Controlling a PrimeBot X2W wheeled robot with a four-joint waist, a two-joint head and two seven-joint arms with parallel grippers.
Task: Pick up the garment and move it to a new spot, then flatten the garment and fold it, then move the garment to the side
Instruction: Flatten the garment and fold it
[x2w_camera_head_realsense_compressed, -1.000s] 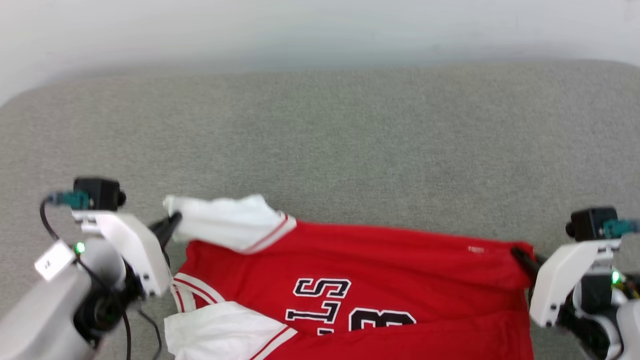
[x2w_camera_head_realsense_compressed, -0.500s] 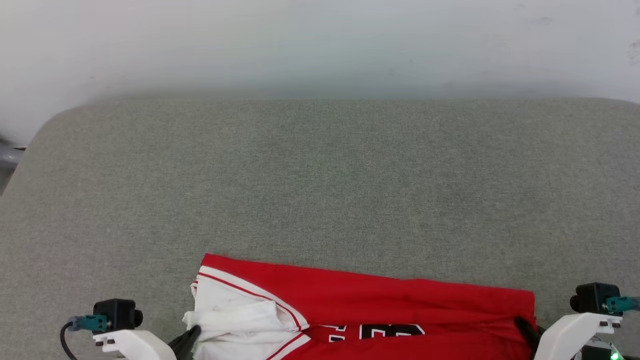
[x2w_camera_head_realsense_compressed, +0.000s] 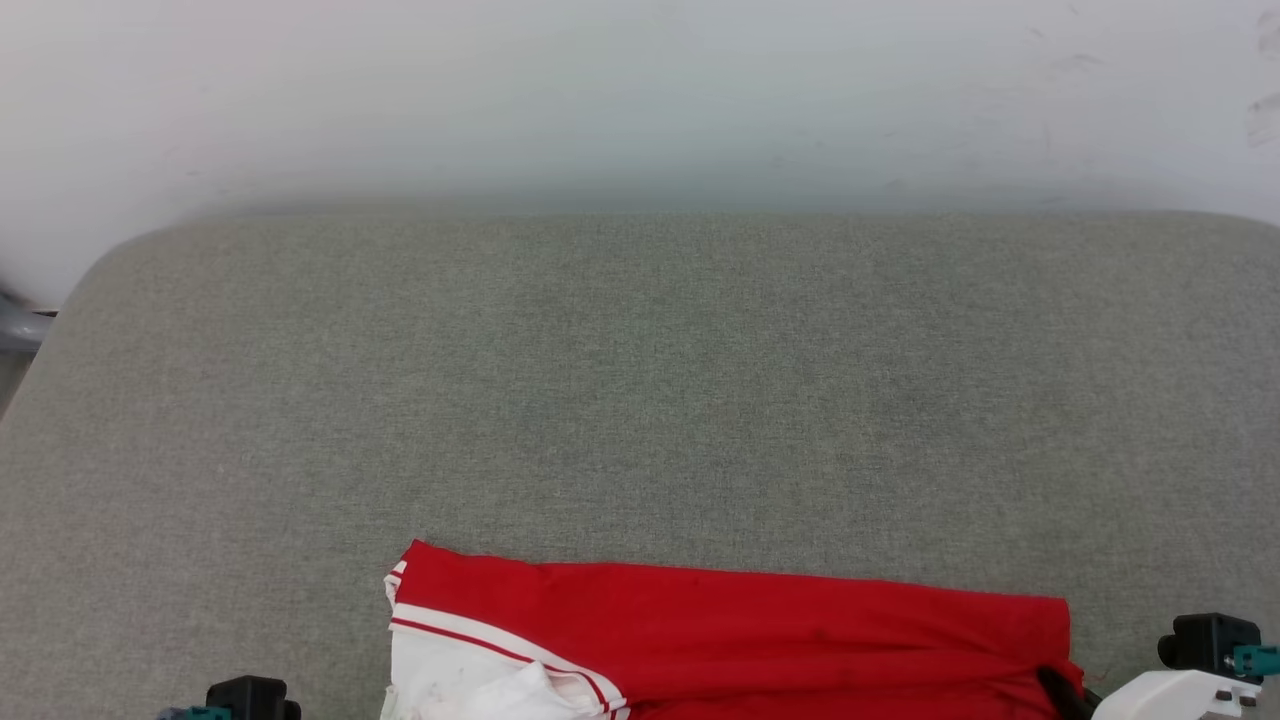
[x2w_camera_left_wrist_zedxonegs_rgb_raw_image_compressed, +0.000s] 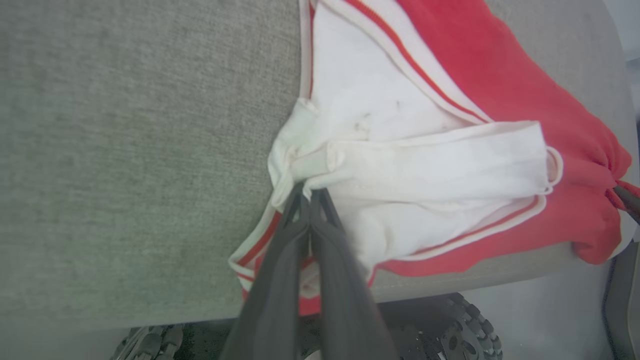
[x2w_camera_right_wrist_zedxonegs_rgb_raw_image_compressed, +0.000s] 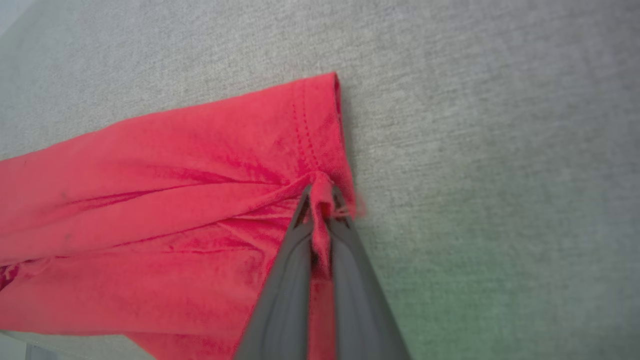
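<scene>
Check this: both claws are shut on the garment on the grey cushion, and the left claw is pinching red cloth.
Not quite. The left claw is pinching white sleeve cloth of the garment, as the left wrist view shows. The rest holds: the right claw is shut on it too, on the grey cushion.

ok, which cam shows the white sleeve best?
Left wrist view: the white sleeve lies spread out, its bunched end pinched by the left gripper. Head view catches its corner at the bottom edge. Right wrist view gives the garment's red hem.
</scene>
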